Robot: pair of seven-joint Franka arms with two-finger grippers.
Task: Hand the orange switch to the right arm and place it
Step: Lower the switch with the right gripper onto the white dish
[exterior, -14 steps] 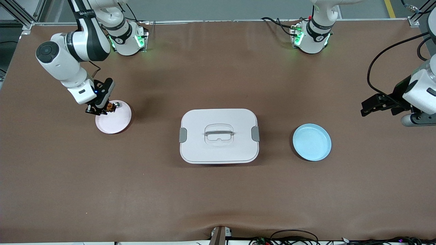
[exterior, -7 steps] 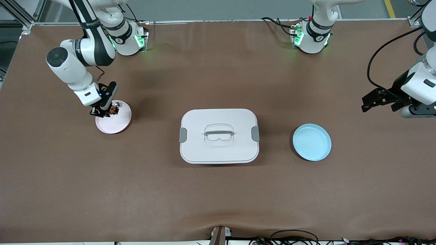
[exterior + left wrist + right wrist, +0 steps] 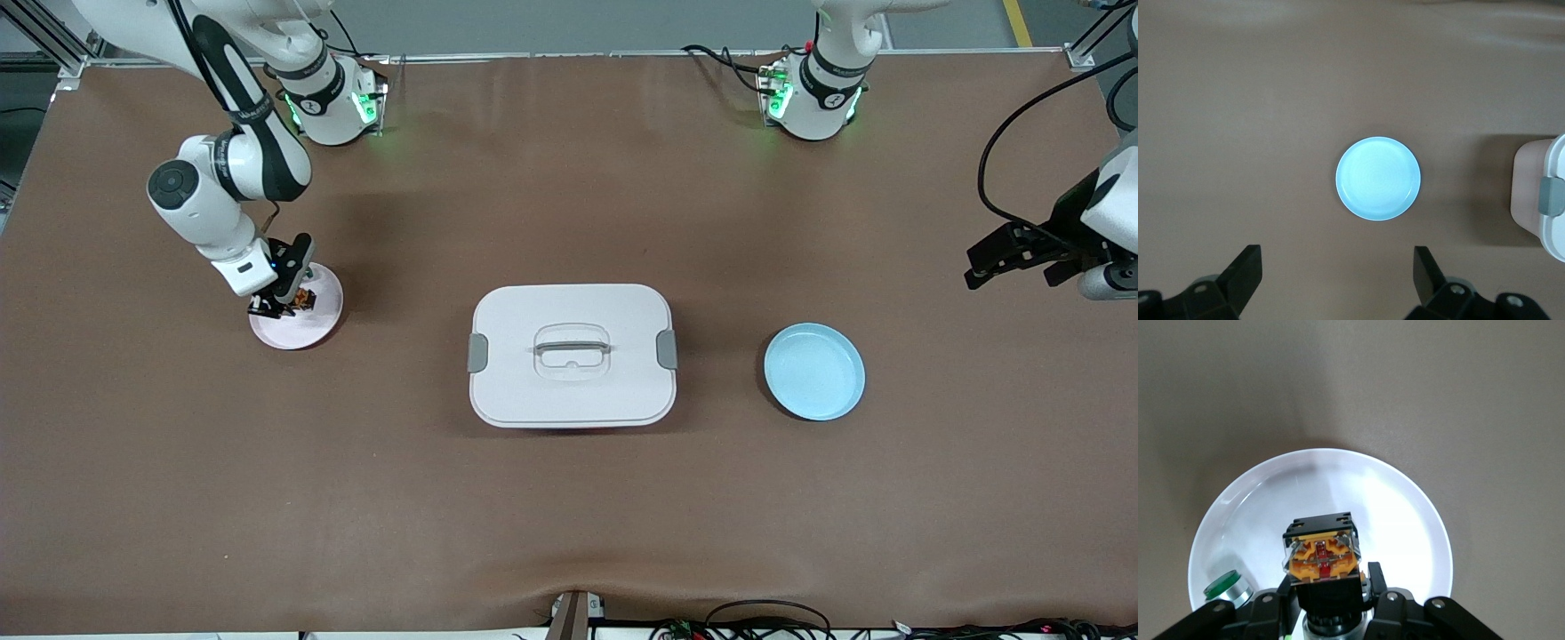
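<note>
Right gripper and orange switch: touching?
Touching. Right wrist view shows the right gripper with jaws closed on the orange switch, over the pink plate.

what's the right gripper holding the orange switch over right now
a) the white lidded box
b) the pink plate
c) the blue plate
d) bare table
b: the right gripper is shut on the orange switch and sits over the pink plate, as the right wrist view shows, with a small green-and-silver piece also lying in that plate.
</note>
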